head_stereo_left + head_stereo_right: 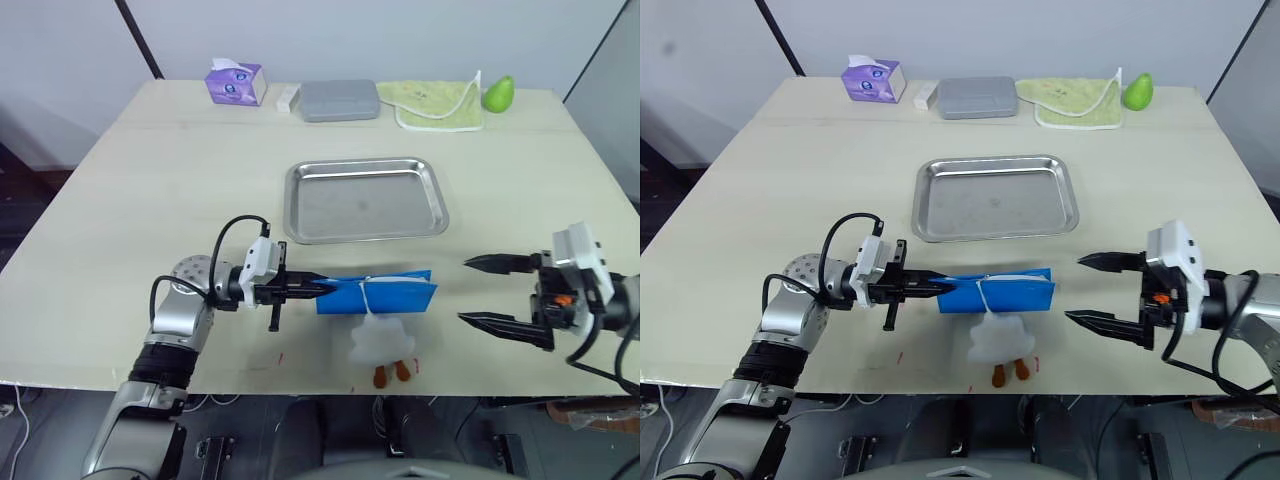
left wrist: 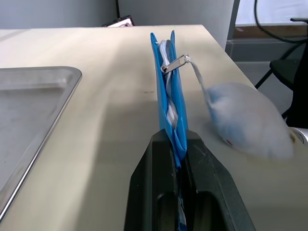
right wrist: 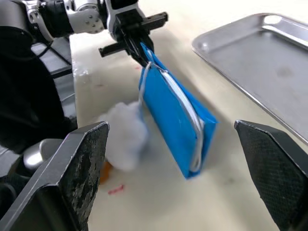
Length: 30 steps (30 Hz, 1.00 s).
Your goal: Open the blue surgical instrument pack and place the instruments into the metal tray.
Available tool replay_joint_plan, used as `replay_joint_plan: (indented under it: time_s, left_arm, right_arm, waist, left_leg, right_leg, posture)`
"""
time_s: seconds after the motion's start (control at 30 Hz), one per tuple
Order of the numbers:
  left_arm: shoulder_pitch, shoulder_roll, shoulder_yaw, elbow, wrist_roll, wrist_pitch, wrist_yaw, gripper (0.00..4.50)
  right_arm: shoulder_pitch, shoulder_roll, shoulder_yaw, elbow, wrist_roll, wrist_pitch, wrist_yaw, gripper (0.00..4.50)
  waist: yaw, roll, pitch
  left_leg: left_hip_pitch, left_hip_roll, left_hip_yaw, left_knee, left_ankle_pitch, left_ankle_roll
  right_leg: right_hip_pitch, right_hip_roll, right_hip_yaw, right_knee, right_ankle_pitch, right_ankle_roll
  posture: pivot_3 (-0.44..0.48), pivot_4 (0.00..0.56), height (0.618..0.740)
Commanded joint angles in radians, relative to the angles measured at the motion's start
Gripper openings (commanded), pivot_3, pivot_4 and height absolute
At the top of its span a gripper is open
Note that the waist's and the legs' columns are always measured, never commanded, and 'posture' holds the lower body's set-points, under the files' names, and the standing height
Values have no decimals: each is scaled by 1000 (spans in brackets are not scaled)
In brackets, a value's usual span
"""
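Both grippers are in play — the left gripper pinches one end of the blue surgical instrument pack, upright near the table's front edge, below the metal tray. The right gripper, jaws spread, should catch the pack's free end — not the toy.

On the pale table, the left gripper pinched one end of the blue pouch, holding it on edge, while a small white toy with orange feet dangled from the zipper pull and lay just in front of it near the table's front edge. The right gripper hung with its two black fingers spread wide, close to the pouch's other end but not touching it. Beyond the pouch sat the metal tray, and along the far edge stood a purple tissue box, a grey case, a green cloth and a green pear.
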Motion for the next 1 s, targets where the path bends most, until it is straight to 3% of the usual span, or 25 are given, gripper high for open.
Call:
replay_joint_plan:
  time_s: [0.03, 0.17, 0.27, 0.43, 0.7, 1.0]
  left_arm:
    - [0, 17, -8, 26, 16, -4, -20, 0]
    - [-4, 20, -6, 38, 17, -10, -28, 0]
    - [-8, 18, -8, 47, 18, -15, -30, 0]
    - [-8, 14, -13, 42, 17, -13, -27, 0]
    - [3, 19, -16, 11, 14, -7, -27, 0]
    - [26, 35, -9, -24, 10, 0, -25, 0]
  right_arm:
    - [111, -36, -207, -12, 21, -31, 75, 4377]
    - [161, -56, -265, 2, 37, -38, 91, 4377]
    - [148, -61, -225, 14, 23, -51, 83, 4377]
    - [41, -27, -49, 25, 9, -68, 10, 4377]
    - [-196, 159, 312, 190, -129, -179, -66, 4377]
    - [-283, 252, 443, 346, -203, -279, -27, 4377]
  waist:
    - [2, 0, 0]
    - [-6, 0, 0]
    - [-5, 0, 0]
    - [-7, 0, 0]
    - [-5, 0, 0]
    - [-1, 0, 0]
  left_leg:
    - [0, 0, 0, 0, 0, 0]
    - [1, 0, 0, 0, 0, 0]
    - [1, 0, -1, 0, 0, 0]
    - [1, 0, -1, 0, 0, 0]
    - [0, 0, -1, 0, 0, 0]
    - [0, 0, 0, 0, 0, 0]
  right_leg:
    - [0, 0, 0, 0, 0, 0]
    - [1, 1, 1, 0, 0, 0]
    - [1, 1, 0, 0, 0, 1]
    - [1, 1, 1, 0, 0, 0]
    - [0, 1, 1, 0, 1, -1]
    - [0, 1, 1, 0, 2, -3]
  posture:
    - [0, 150, 740]
    - [0, 150, 740]
    - [0, 150, 740]
    - [0, 150, 740]
    - [0, 150, 740]
    - [0, 150, 740]
